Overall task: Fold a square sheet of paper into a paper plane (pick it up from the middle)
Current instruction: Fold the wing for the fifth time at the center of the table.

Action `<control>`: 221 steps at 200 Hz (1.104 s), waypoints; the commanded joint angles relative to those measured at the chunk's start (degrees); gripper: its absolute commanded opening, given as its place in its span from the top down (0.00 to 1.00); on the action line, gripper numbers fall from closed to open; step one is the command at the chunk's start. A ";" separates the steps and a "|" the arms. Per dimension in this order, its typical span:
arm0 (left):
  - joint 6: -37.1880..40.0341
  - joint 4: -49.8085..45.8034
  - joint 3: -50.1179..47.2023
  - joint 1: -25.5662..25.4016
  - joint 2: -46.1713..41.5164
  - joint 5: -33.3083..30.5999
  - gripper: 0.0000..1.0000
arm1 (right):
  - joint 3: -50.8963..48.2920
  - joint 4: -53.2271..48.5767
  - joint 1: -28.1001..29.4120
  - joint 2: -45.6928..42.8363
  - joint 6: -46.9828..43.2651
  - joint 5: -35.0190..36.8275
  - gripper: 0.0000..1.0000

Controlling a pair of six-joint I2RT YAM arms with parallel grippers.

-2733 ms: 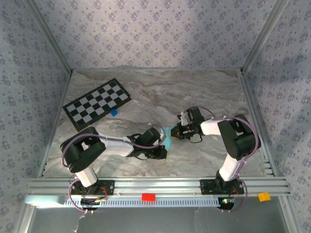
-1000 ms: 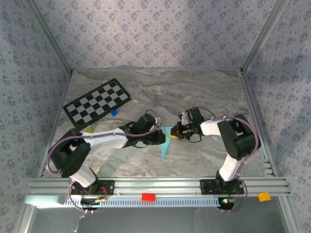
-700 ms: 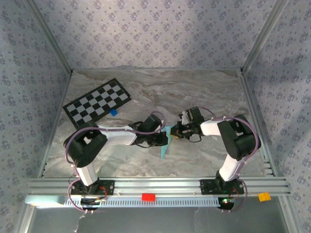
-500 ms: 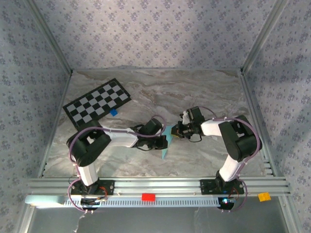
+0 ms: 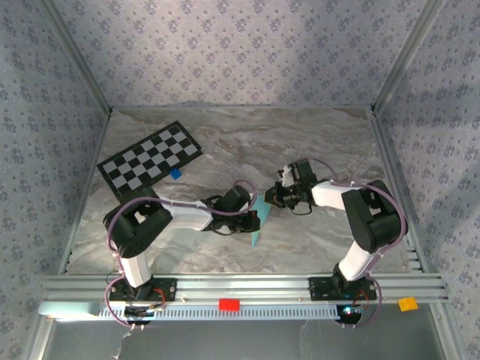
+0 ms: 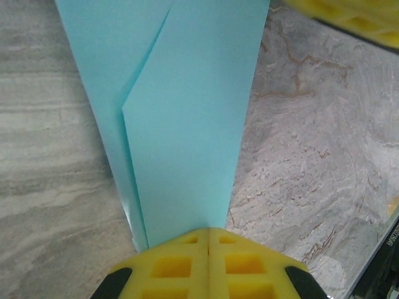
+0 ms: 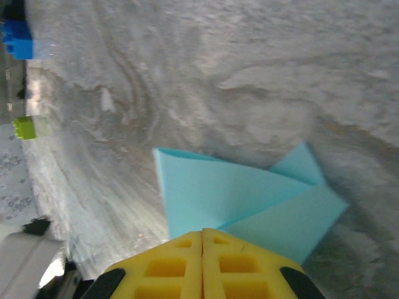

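Near rail: a small red block [image 5: 229,304] and a small orange block [image 5: 407,304] are seen on the aluminium bar. Past it is the grey marbled table [image 5: 315,142], and the folded light sky-blue paper plane [image 5: 256,229] is found mid-table between both arms, with its narrow tip pointed toward the rail. Its left side is pressed down by the left gripper [image 5: 250,215]. In the left wrist view the yellow fingers [image 6: 174,268] are seen pressed together on the paper with no gap, and overlapping layers with a slanted fold edge are shown. The wider far end is under the right gripper [image 5: 273,196]. Its yellow fingers [image 7: 168,265] are closed flat on a folded corner. Whether the paper plane lies on the table or is lifted cannot be told. Farther left, a tiny dark-blue block [image 5: 175,173] is placed just beside a black-and-white checkerboard card [image 5: 150,159]. A small lime-green block [image 7: 25,128] is caught in the right wrist view.
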 commanded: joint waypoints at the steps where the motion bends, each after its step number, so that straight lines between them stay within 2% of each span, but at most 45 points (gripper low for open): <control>1: 0.90 -8.77 -1.61 -0.97 2.79 -3.25 1.00 | -1.03 0.72 -2.57 2.38 -1.20 0.72 0.92; 44: 0.86 -8.80 -2.49 -0.96 2.14 -3.87 1.00 | 4.74 -1.33 -7.63 4.89 -4.10 -0.97 0.92; 70: 0.18 -7.77 -2.33 -1.03 1.47 -4.48 1.00 | 6.21 -2.41 -9.23 3.13 -4.03 -2.58 0.90; 94: -0.50 -6.36 -1.11 -1.05 -0.23 -5.71 0.99 | 4.42 -4.50 -8.93 -2.38 -4.18 -1.90 0.87; 127: 0.21 -9.46 4.28 -0.96 -3.80 -8.40 0.87 | -0.97 -6.87 -7.81 -9.68 -4.18 -0.69 0.83; 145: 0.89 -12.10 6.18 -0.81 -6.02 -10.55 0.84 | -4.15 -7.91 -7.34 -12.78 -3.88 0.16 0.83; 185: 0.07 -12.28 3.47 0.90 -10.93 -12.58 0.79 | -9.45 -6.10 -5.44 -16.95 -0.45 0.56 0.82; 221: -0.64 -12.41 0.88 3.88 -11.80 -11.25 0.77 | -10.09 -5.78 -4.00 -17.16 0.21 1.01 0.81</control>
